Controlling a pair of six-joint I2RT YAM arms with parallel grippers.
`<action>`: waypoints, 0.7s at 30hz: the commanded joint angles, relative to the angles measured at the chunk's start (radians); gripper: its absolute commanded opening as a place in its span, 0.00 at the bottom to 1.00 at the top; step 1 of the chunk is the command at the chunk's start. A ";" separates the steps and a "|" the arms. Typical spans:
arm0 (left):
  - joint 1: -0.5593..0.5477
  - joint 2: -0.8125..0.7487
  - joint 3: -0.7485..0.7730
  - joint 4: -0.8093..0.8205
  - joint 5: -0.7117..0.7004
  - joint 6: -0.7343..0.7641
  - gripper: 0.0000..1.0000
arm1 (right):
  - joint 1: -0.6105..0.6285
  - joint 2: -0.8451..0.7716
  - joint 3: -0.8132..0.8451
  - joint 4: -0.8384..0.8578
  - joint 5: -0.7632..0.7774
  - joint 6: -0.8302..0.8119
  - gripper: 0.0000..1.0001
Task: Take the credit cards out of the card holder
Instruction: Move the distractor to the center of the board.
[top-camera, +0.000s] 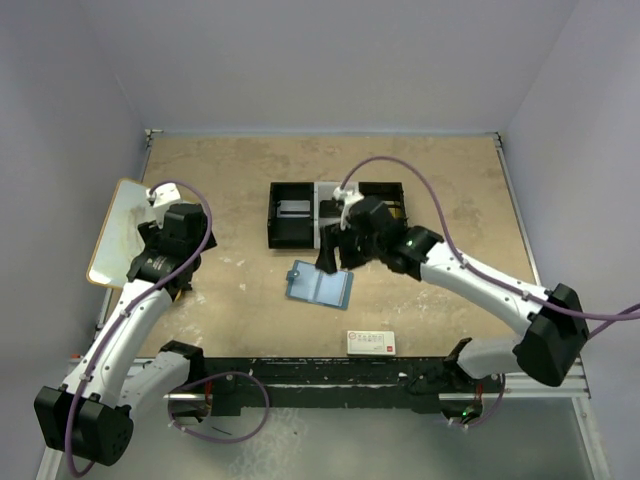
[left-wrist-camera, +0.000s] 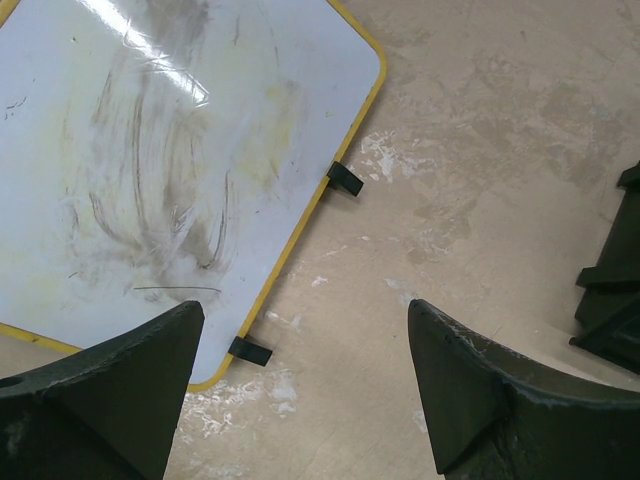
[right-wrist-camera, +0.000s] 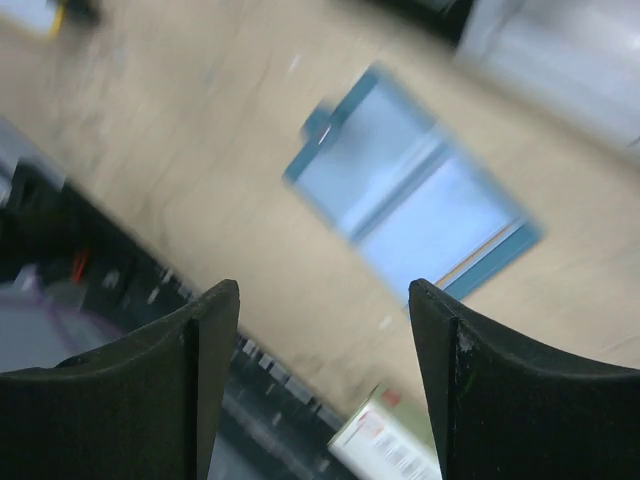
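The blue wallet (top-camera: 320, 287) lies open on the table (top-camera: 220, 180), at 6 o'clock from the black tray (top-camera: 270, 215). The right gripper (top-camera: 330, 262) hangs just over the wallet's 12 o'clock edge, jaws apart and holding nothing. That wrist's view is blurry. One card (right-wrist-camera: 480, 258) seems to peek out as a thin tan line, but I think the job is about done. Next, the gripper should move away and leave the wallet as it lies. The left gripper (left-wrist-camera: 305, 320) waits with its jaws wide apart by the whiteboard (left-wrist-camera: 150, 150), at 9 o'clock.
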 joint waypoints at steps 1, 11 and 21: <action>0.003 -0.014 0.000 0.037 0.014 0.019 0.81 | 0.182 -0.074 -0.076 -0.116 -0.126 0.311 0.72; 0.003 -0.008 0.001 0.034 0.028 0.018 0.80 | 0.511 0.150 -0.031 -0.315 0.028 0.535 0.70; 0.003 -0.006 0.001 0.034 0.028 0.018 0.80 | 0.391 0.068 -0.316 -0.357 0.066 0.671 0.71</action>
